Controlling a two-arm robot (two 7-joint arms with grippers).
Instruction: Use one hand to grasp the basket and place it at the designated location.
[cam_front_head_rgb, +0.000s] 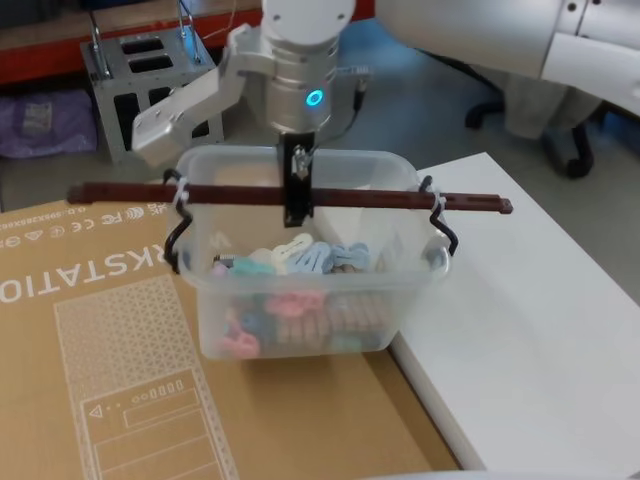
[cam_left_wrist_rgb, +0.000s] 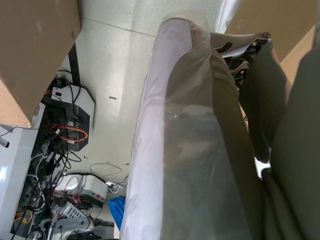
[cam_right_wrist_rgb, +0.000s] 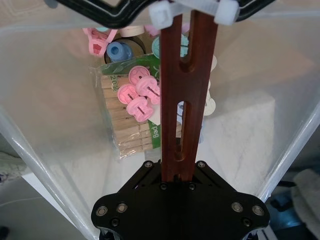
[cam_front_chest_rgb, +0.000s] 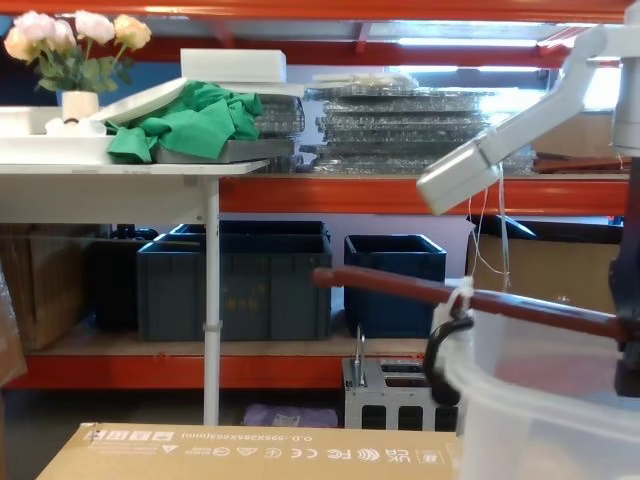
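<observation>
Right gripper (cam_front_head_rgb: 297, 190) is clamped on the middle of the bar handle (cam_front_head_rgb: 390, 199), jaws closed across it, directly above the basket (cam_front_head_rgb: 225, 158). In the head view the basket is mid-frame, straddling the cardboard box (cam_front_head_rgb: 100, 400) at lower left and the white table (cam_front_head_rgb: 540, 330) at right. The risk as I judge it: the bar hangs only on zip ties (cam_front_head_rgb: 181, 196) — a quick swing could slip them and tip the tub.

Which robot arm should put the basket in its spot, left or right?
Right. Its claw is shut on the middle of the basket's brown bar handle, so it only needs to carry and lower it. The left arm is parked away from the basket, its wrist facing the floor.
</observation>
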